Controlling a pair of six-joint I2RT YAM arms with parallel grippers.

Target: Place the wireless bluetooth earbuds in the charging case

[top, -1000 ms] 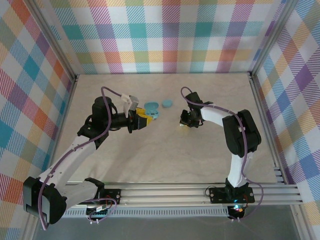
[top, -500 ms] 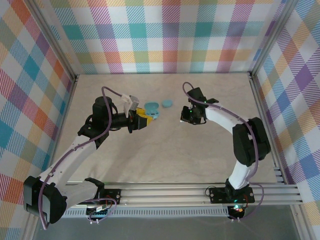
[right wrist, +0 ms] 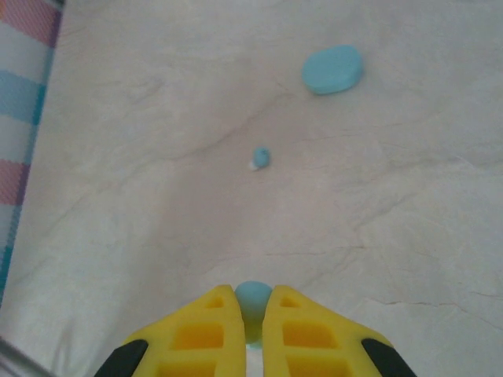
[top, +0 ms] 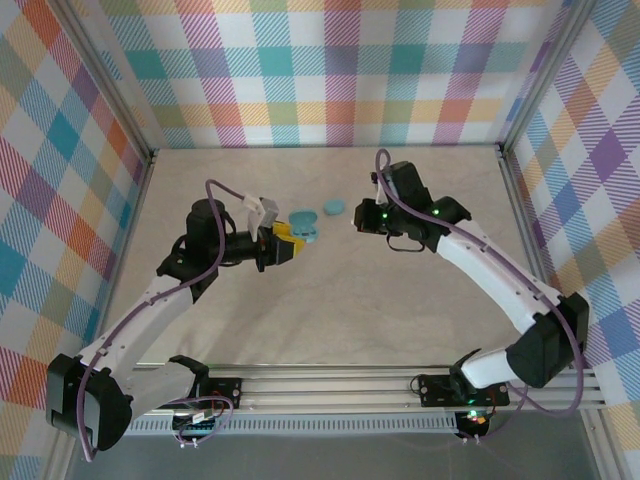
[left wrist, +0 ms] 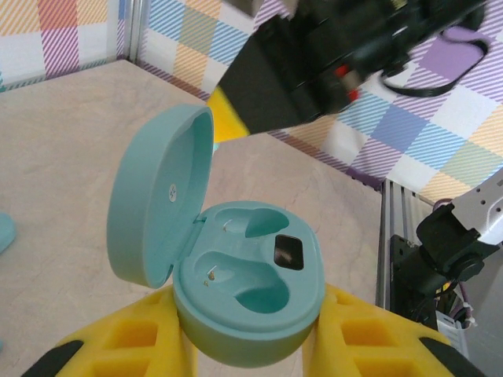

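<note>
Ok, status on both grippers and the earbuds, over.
Left gripper shut on open charging case, both wells empty. Right gripper shut on one earbud. Second earbud and teal oval case loose on table.

The top camera looks down from above and behind the arm bases over the whole desk (top: 320,310). The left wrist camera sits close behind the left tool (left wrist: 247,349) and faces across the desk toward the right arm (left wrist: 314,71). The open case (left wrist: 236,267) in its foreground also shows from above. The right wrist camera looks steeply down past the right tool (right wrist: 253,310) and its earbud (right wrist: 253,298). The oval case (right wrist: 332,69) beyond also shows from above.
</note>
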